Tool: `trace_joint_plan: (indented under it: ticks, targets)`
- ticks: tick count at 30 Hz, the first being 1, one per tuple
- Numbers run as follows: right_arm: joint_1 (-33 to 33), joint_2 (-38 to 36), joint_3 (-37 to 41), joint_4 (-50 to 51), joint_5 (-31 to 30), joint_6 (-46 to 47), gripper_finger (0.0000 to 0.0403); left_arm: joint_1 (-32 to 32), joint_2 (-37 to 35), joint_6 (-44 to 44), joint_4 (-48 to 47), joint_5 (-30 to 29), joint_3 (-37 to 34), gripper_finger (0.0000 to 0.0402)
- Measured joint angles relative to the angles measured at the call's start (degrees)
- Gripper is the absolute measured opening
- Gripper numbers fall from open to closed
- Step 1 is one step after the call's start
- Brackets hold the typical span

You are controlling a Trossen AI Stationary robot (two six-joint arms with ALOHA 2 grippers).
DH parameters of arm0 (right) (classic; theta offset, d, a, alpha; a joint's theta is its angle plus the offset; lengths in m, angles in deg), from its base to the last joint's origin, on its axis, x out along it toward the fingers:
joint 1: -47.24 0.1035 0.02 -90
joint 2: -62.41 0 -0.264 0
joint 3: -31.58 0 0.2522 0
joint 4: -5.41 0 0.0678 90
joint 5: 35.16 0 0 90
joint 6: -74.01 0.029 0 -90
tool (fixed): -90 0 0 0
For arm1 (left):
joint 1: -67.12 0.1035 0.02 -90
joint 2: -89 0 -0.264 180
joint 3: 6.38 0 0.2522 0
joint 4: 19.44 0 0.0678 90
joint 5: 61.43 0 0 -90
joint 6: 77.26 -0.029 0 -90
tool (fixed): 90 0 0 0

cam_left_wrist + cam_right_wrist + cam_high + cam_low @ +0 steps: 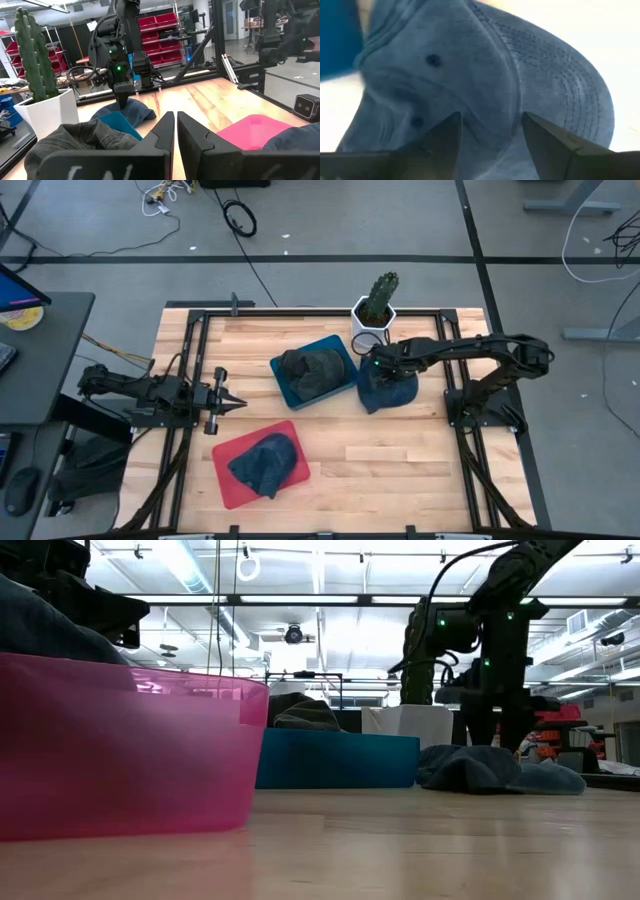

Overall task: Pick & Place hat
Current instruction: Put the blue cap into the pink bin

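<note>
Right end effector (378, 366) fingers apart, straddling blue hat (388, 389) lying on table (400, 450) near right edge. Left end effector (238, 403) fingers together, left side.

High view straight down over table (400, 470); low view level at tabletop; both share blue tray (290, 385).

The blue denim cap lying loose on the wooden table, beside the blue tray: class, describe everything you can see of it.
The blue denim cap is soft, faded fabric with a stitched brim and small eyelets. It lies crumpled on the bare wooden table, outside the blue tray and near the white cactus pot. The right gripper sits over its crown, open fingers straddling a fold.
</note>
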Motion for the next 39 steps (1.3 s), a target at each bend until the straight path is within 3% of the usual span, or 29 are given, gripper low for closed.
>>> trace_joint_plan:
  ticks: [7, 14, 21, 28, 39]
  targets:
    - [0.71, 0.40, 1.24, -0.01, 0.00, 0.18, 0.0160, -0.01, 0.00, 0.01, 0.00, 0.00, -0.02, 0.0026]
    - [3.00, 0.40, 1.33, 0.41, 0.44, 3.20, 0.0017, -0.02, 0.00, 0.01, 0.00, 0.00, -0.02, 0.0025]
    - [10.04, -1.19, -0.42, 1.44, 4.52, 9.45, 0.0008, 0.00, 0.00, 0.02, 0.00, 0.00, -0.02, 0.0025]
    - [20.51, -3.25, -7.34, 0.37, 3.02, 17.46, 0.0004, 0.00, 0.00, 0.02, 0.00, 0.00, -0.02, 0.0026]
    - [30.70, -1.77, -17.12, -21.78, -3.91, 14.99, 0.0002, 0.00, 0.00, 0.00, -0.02, 0.00, 0.00, 0.0026]
